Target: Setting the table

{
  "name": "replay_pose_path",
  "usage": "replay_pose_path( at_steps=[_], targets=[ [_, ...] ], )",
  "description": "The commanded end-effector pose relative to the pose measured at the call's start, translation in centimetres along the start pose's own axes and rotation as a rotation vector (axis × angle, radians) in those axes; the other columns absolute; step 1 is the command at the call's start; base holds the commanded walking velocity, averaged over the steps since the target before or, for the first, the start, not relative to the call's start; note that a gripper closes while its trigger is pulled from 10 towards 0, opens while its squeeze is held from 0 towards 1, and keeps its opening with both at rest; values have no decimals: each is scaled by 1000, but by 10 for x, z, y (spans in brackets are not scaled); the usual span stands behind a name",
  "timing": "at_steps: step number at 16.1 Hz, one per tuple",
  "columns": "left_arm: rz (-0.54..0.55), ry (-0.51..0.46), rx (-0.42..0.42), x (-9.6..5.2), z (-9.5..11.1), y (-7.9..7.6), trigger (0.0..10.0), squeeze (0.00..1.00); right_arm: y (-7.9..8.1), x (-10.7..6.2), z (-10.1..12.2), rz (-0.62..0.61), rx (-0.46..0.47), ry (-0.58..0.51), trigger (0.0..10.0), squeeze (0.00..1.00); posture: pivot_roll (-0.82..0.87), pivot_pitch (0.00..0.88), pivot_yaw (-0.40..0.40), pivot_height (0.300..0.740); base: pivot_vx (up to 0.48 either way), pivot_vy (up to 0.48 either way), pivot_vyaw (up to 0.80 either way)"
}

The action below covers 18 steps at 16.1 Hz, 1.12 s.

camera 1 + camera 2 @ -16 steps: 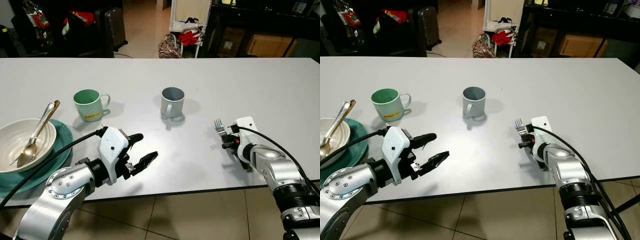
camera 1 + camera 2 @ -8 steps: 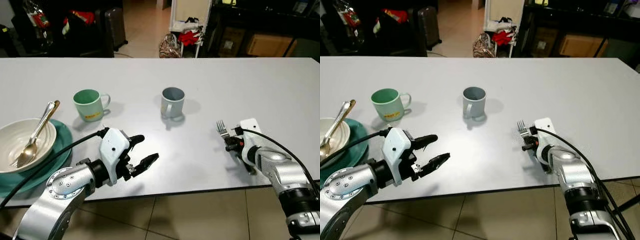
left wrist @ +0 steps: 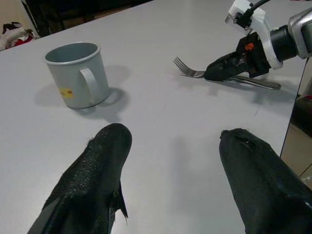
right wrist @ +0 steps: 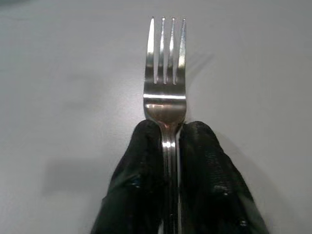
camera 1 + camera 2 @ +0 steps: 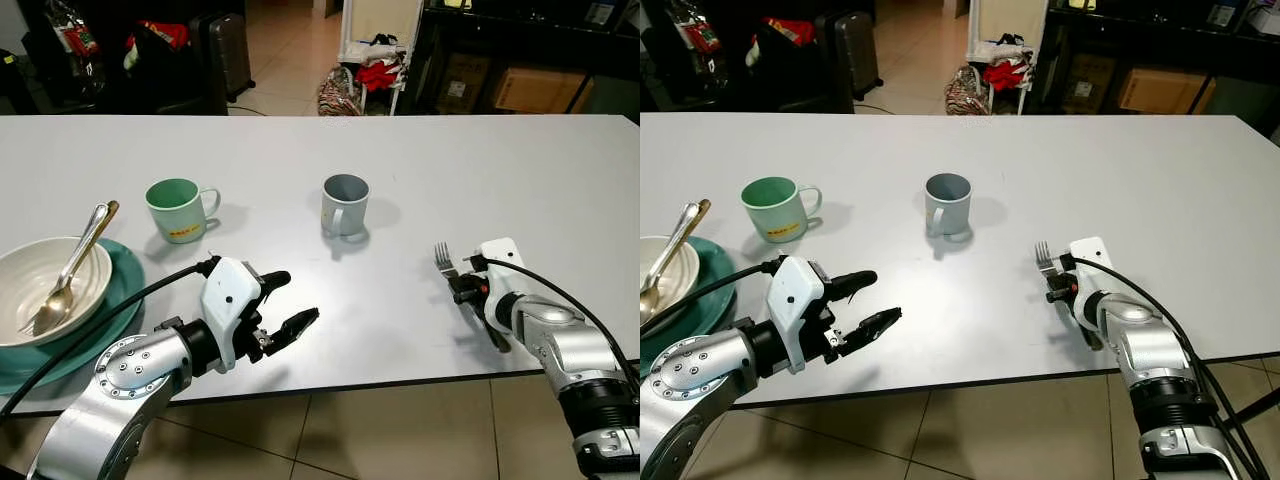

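Fork-placing step: right gripper [image 4: 168, 146] is clamped on the fork [image 4: 165, 63], low at the table [image 5: 500, 160] near its front right edge, left gripper [image 5: 285, 300] hovers spread and empty; next, probably release the fork flat there.

Free room: bare bench [image 5: 400, 300] is seen between both hands.
Obstacles: grey mug [image 5: 346, 205], green mug [image 5: 178, 209].

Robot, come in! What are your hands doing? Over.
Right gripper shut on fork, low over table. Left gripper open, hovering. Grey mug nearby, not blocking.
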State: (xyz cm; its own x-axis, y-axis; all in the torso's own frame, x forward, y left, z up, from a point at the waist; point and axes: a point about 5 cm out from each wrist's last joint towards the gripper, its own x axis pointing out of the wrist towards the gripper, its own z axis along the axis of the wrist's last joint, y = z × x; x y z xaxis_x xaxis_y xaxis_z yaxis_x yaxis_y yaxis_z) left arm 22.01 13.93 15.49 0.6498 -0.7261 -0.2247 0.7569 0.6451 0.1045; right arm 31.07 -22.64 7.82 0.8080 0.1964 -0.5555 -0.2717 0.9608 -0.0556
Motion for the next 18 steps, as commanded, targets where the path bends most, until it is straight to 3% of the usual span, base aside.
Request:
replay_pose_path(
  at_steps=[1, 4, 7, 8, 9, 12, 16, 18],
  targets=[
    [-3, 0, 11, 3, 1, 3, 10000, 0, 5, 2, -9, 12, 20, 35, 10000, 1000, -52, 0, -9, 740, 0, 0, 0],
    [11, -7, 17, 3, 2, 5, 10000, 0, 6, -2, -1, 16, 29, -12, 10000, 1000, -55, 0, -12, 740, 0, 0, 0],
    [58, -65, -17, -2, 8, 10, 10000, 0, 10, -24, 23, 38, 44, -117, 10000, 1000, -53, 0, -18, 740, 0, 0, 0],
    [140, -111, -47, -5, 12, 14, 10000, 0, 25, -39, 45, 85, 52, -238, 10000, 1000, -55, 0, -15, 740, 0, 0, 0],
    [183, -122, -56, -6, 13, 16, 10000, 0, 31, -43, 50, 95, 51, -274, 10000, 1000, -56, 0, -12, 740, 0, 0, 0],
    [488, -192, -63, -12, 20, 21, 10000, 0, 58, -63, 63, 38, 30, -402, 10000, 1000, -63, 0, -6, 740, 0, 0, 0],
    [600, -225, -87, -13, 28, 13, 10000, 0, 74, -70, 72, 3, 52, -496, 10000, 1000, -63, 0, -18, 740, 0, 241, 0],
    [664, -232, -66, -19, 36, 17, 10000, 0, 82, -76, 86, 64, 80, -544, 10000, 1000, -68, 0, -25, 740, 0, 375, 0]
  ],
)
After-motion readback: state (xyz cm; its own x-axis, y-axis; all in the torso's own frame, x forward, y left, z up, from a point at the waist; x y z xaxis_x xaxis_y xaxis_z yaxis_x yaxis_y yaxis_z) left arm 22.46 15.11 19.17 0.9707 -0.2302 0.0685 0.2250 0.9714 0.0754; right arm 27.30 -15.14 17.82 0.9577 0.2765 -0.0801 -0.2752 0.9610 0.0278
